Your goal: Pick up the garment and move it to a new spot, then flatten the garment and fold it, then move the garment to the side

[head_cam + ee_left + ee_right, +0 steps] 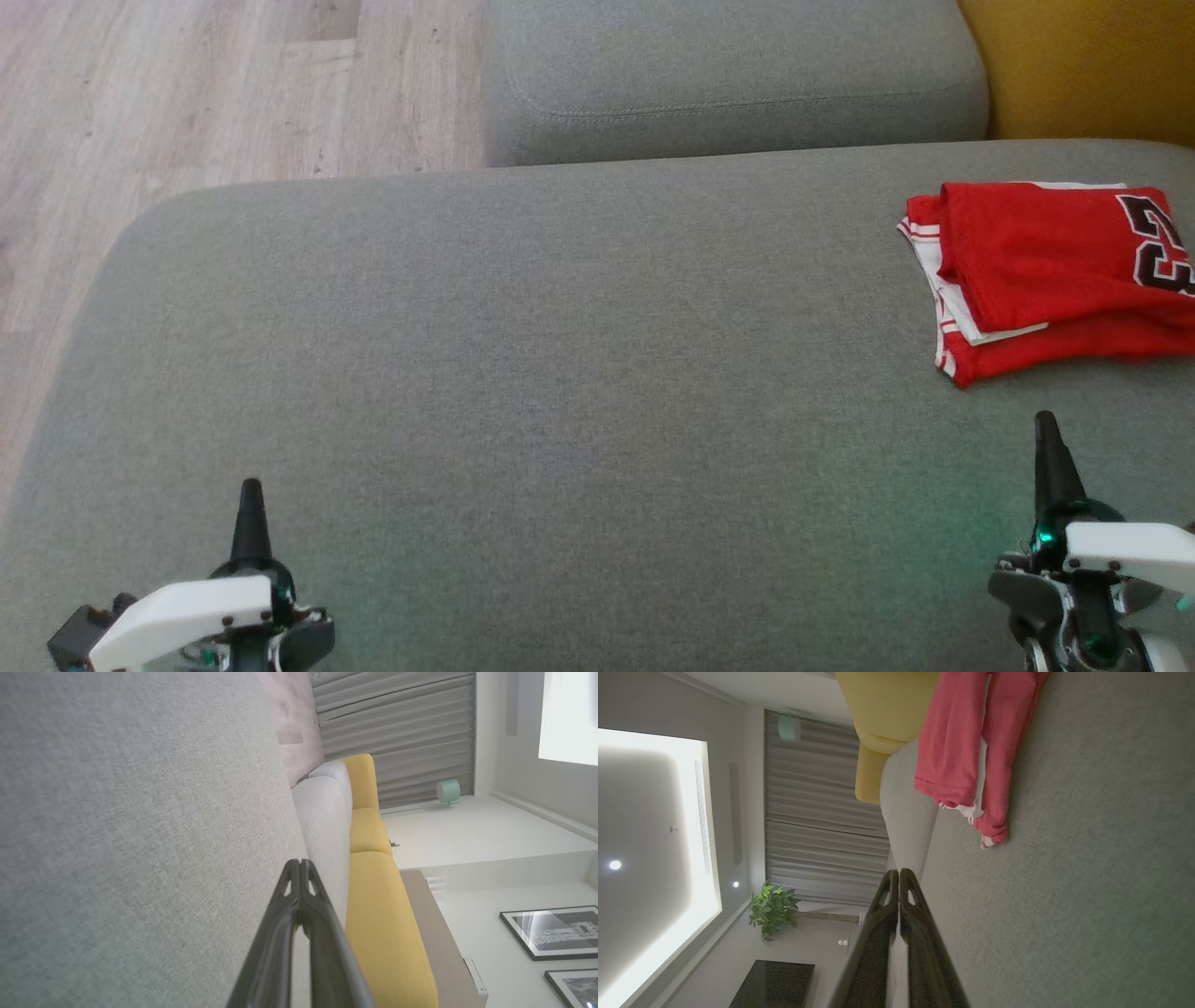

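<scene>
Sitting folded on the grey sofa cushion (560,373), the red jersey (1036,261) is over at about 2 o'clock in the head view. Both tools are pinched fully closed with nothing in them: left tool (250,499) at 7 o'clock, right tool (1046,434) at 4 o'clock, near the jersey but clear of it.

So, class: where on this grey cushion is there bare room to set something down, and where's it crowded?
Bare: left and middle of the grey cushion, from the left gripper to the rear cushion, bordered on the right by the red jersey. Crowded: the right corner, where it lies ahead of the right gripper.
</scene>
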